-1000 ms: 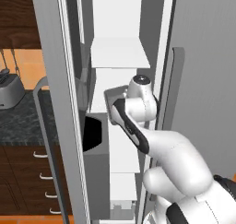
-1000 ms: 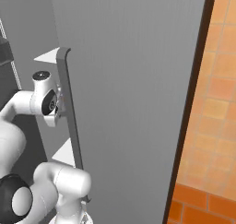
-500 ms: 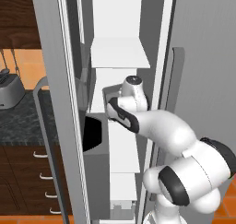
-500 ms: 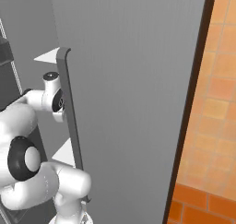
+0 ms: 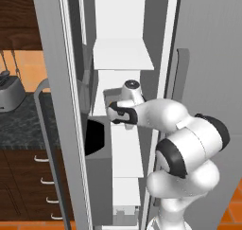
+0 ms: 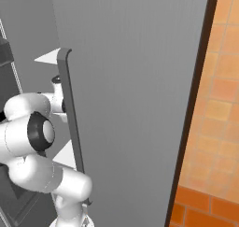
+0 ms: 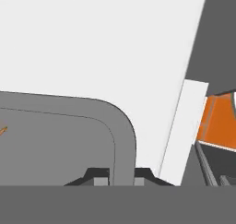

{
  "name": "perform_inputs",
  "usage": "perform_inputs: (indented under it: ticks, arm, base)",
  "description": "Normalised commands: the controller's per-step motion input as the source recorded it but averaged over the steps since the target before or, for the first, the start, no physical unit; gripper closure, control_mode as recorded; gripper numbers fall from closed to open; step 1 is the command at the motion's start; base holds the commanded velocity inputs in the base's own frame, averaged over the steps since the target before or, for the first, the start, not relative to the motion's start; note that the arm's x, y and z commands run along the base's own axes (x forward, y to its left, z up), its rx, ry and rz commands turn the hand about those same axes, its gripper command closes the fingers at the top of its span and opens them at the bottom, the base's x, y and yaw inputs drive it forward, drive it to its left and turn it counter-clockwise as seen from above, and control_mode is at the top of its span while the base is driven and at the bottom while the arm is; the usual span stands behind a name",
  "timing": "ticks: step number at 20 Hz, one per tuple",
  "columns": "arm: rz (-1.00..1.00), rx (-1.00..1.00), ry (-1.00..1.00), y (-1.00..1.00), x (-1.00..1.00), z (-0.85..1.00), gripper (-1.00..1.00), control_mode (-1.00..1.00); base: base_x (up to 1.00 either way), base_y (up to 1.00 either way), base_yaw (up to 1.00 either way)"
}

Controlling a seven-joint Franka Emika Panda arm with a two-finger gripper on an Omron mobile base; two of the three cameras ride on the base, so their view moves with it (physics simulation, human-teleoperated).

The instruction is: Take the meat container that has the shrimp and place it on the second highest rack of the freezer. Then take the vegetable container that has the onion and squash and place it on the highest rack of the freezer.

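Inside freezer point(image 5: 160, 44), arm bent, pincer point(image 7: 116, 176) clamping meat container point(image 7: 60, 144) rim

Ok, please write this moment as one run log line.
fingers: shut on deep grey rectangular tray's rim | tray: over flat white freezer shelf | orange piece: inside tray

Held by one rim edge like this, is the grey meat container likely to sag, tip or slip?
The meat container looks rigid, so sagging seems unlikely. The gripper pinches its rim at one side, so it may tilt. The shrimp looks tiny, adding little weight.
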Motion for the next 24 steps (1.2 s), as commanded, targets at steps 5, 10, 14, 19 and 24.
perform_inputs:
  ticks: [5,10,14,19,24]
  arm:
    - [-0.05,0.00,-0.01,0.00,0.35,-0.28,1.00,-1.00]
    - [-0.02,-0.01,-0.17,0.02,-0.34,-0.05,-1.00,-1.00]
    - [0.00,0.00,-0.31,-0.01,-0.70,0.50,-1.00,-1.00]
    - [0.00,0.00,-0.17,-0.04,-0.70,0.96,-1.00,-1.00]
    - [0.11,0.00,-0.02,-0.16,-0.87,1.00,-1.00,-1.00]
  base:
    - [0.00,0.00,0.00]
    - [0.00,0.00,0.00]
    - [0.00,0.00,0.00]
    - [0.00,0.00,0.00]
    - [0.00,0.00,0.00]
